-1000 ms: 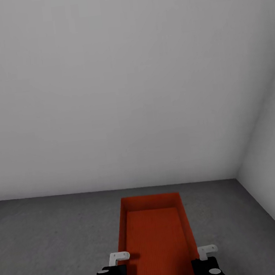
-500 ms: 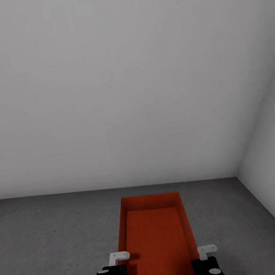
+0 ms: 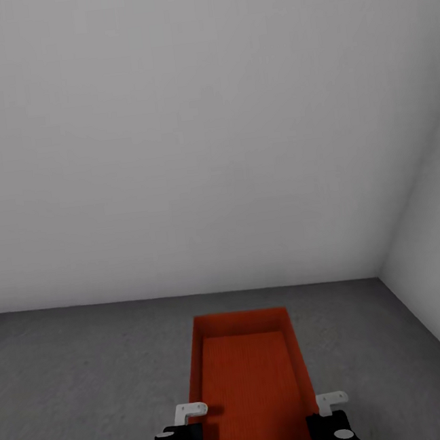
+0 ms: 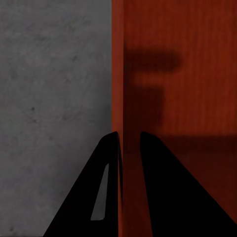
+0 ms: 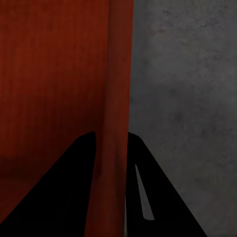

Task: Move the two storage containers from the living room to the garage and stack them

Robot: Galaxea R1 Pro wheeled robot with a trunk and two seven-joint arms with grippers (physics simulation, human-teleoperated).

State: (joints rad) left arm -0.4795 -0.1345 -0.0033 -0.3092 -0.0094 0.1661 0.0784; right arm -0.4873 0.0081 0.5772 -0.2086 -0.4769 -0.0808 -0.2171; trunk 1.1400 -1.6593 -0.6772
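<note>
Left jaws: the left gripper [image 4: 129,140] is pinched tight on the box's [image 3: 248,381] left wall, one finger inside, one outside.
Right jaws: the right gripper [image 5: 111,136] is pinched on the right wall the same way.
Box: held between both arms, out over the floor [image 3: 74,380], near the corner of the white walls [image 3: 190,134].
Change: the wall's bottom line sits a bit higher than a moment ago; the box looks the same, so I think the camera moved.
Meaning: the box is in the garage, ready to be put down.
</note>
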